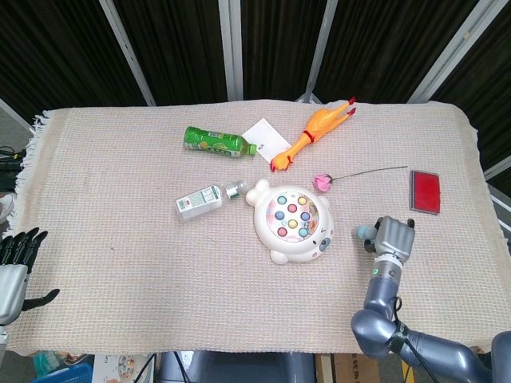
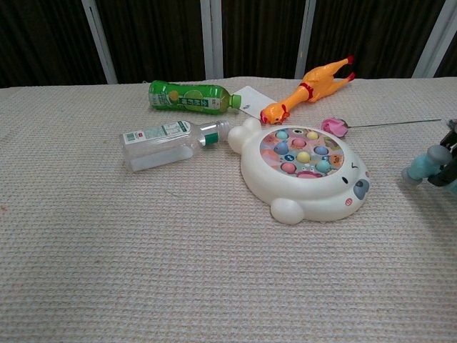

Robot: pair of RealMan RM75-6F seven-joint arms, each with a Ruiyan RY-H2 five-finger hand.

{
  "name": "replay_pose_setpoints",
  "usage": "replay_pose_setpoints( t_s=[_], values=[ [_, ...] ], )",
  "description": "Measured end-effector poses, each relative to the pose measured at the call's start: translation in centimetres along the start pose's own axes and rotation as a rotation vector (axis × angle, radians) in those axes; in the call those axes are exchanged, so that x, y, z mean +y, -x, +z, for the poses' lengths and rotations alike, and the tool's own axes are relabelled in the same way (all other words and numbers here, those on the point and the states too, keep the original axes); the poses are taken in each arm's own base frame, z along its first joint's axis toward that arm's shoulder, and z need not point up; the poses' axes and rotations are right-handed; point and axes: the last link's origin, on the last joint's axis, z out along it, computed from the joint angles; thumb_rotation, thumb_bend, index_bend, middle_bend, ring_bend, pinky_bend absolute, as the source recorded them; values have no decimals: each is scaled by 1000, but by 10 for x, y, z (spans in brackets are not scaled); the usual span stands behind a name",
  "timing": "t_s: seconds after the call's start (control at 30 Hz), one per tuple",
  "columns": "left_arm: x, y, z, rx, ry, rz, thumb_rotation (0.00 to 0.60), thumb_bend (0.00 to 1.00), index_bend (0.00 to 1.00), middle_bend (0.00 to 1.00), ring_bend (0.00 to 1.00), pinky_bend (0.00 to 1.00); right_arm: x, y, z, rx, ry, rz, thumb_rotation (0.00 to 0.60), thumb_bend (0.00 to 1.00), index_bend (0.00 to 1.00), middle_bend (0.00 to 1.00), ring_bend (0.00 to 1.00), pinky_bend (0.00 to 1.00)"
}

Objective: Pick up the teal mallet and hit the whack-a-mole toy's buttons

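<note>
The white bear-shaped whack-a-mole toy [image 1: 294,221] [image 2: 307,171] lies mid-table with several pastel buttons on top. To its right, my right hand [image 1: 394,237] [image 2: 450,168] grips the teal mallet; its head [image 1: 365,232] [image 2: 420,166] sticks out leftward toward the toy, a short gap from the toy's edge. The handle is hidden inside the hand. In the chest view the hand is cut off by the right frame edge. My left hand [image 1: 14,259] hangs at the table's near left corner, fingers apart and holding nothing.
A green bottle [image 1: 214,142], a clear bottle [image 1: 204,200], a white card [image 1: 267,135] and an orange rubber chicken [image 1: 313,133] lie behind and left of the toy. A pink rose [image 1: 322,182] lies just behind it, and a red case [image 1: 425,191] far right.
</note>
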Motion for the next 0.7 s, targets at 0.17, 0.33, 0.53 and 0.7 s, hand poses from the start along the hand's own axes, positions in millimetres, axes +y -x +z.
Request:
replay_pose_setpoints(
  t_s=[0.17, 0.33, 0.53, 0.7],
  values=[
    [0, 0, 0, -3, -1, 1, 600, 0, 72, 0, 0, 0, -2, 1, -1, 3, -8, -4, 600, 469, 757, 551, 441, 149],
    [0, 0, 0, -2, -1, 1, 600, 0, 72, 0, 0, 0, -3, 1, -2, 4, -17, -1, 600, 474, 761, 575, 465, 163],
    [0, 0, 0, -3, -2, 0, 600, 0, 72, 0, 0, 0, -6, 2, -3, 2, -32, 4, 600, 478, 768, 589, 478, 163],
    [0, 0, 0, -4, -3, 0, 600, 0, 72, 0, 0, 0, -7, 0, -5, 11, -46, 11, 600, 479, 775, 592, 478, 163]
  ],
)
